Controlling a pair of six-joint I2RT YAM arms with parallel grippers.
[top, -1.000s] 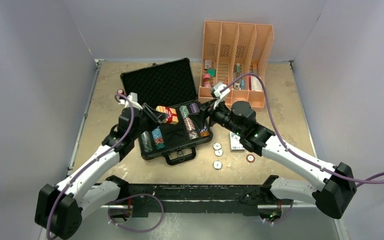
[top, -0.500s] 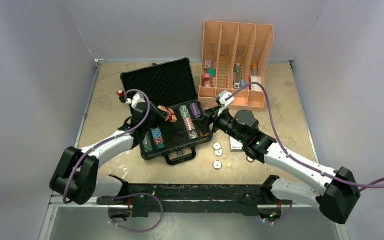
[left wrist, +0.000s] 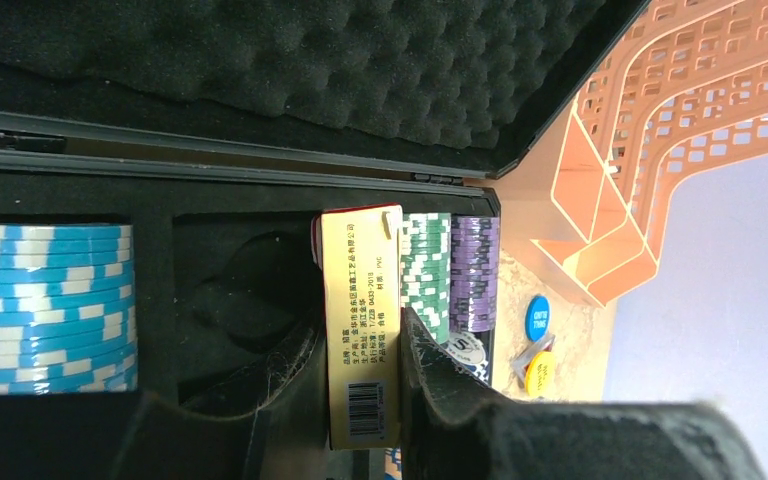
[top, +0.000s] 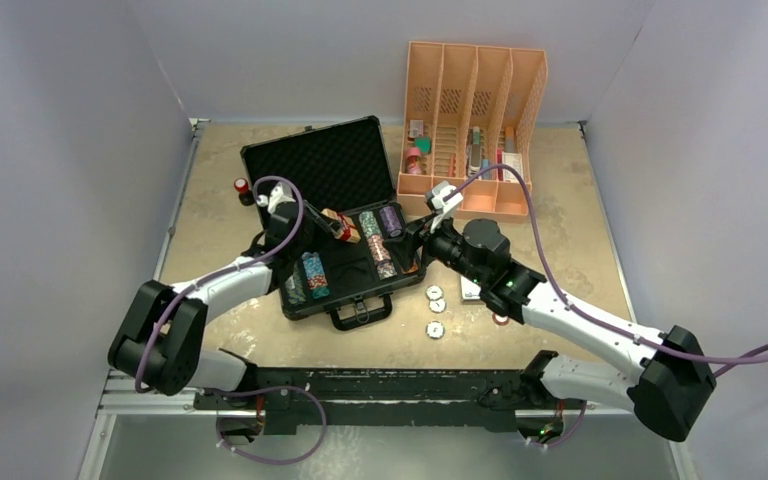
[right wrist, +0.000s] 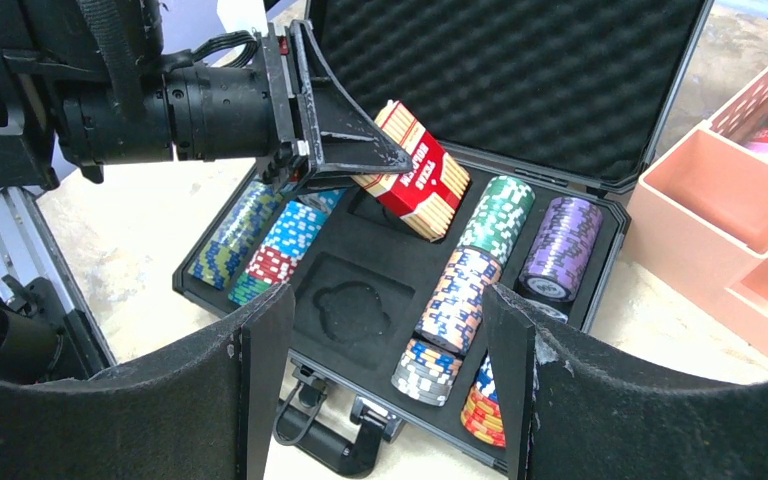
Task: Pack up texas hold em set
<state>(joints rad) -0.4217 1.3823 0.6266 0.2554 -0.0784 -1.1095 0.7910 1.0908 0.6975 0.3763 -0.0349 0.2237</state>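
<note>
The black briefcase (top: 312,305) lies open, its foam lid (top: 320,165) up. Stacks of poker chips fill the left slots (top: 305,277) and the right slots (top: 385,240). My left gripper (top: 328,226) is shut on a red and gold card deck (top: 343,226) and holds it tilted over the middle card pocket. The deck shows between the fingers in the left wrist view (left wrist: 360,320) and in the right wrist view (right wrist: 415,175). My right gripper (top: 417,236) is open and empty over the case's right side. A second deck (top: 473,290) and round dealer buttons (top: 435,293) lie on the table right of the case.
An orange slotted organizer (top: 475,125) with small items stands behind the case on the right. One red-topped black cylinder stands left of the lid. An empty foam pocket (right wrist: 355,300) sits near the case handle (top: 358,315). Grey walls enclose the table.
My left arm has lowered and slightly turned the deck, which stays over the middle pocket. My right gripper has shifted slightly and stays open.
</note>
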